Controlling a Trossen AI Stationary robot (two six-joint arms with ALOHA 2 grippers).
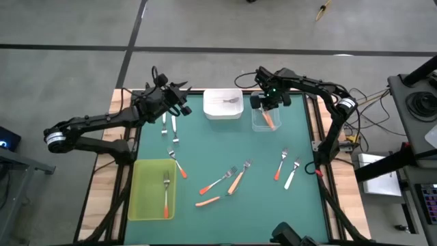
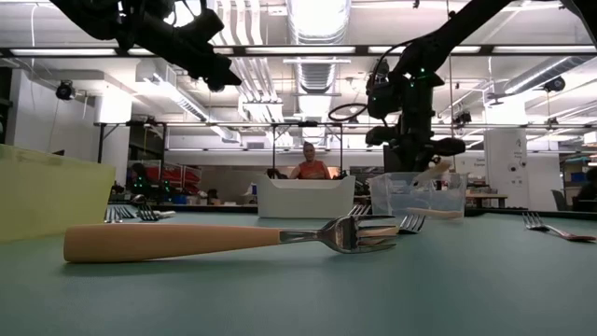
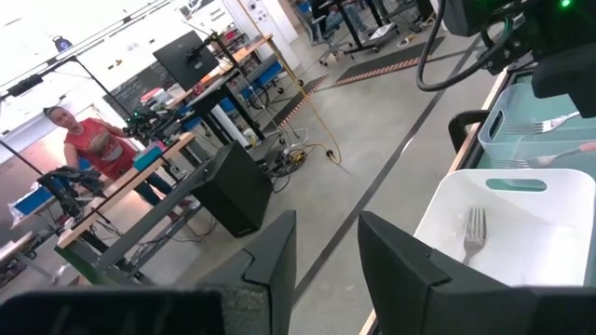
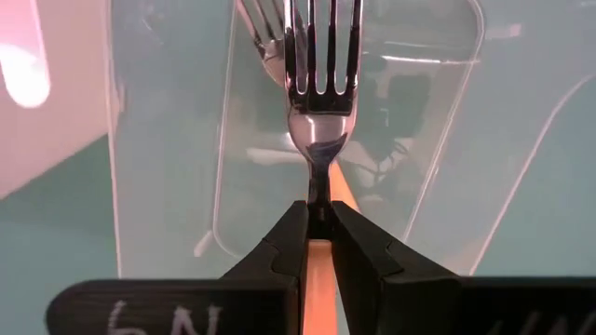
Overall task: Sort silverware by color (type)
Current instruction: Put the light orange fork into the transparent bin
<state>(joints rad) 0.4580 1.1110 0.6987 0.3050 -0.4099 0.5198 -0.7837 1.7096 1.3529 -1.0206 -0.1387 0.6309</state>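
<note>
In the right wrist view the held fork's (image 4: 321, 102) tine tips run off the picture's edge, and its orange handle shows plainly between the right end effector's (image 4: 319, 244) fingers. From above, the forks in the clear tray (image 1: 265, 120) are partly covered by that arm. The person (image 2: 309, 162) beyond the worktop is plain to see.

Light-orange fork (image 4: 319, 140) held by its neck over the clear tray (image 1: 262, 121); other forks (image 1: 229, 182) scattered.
</note>
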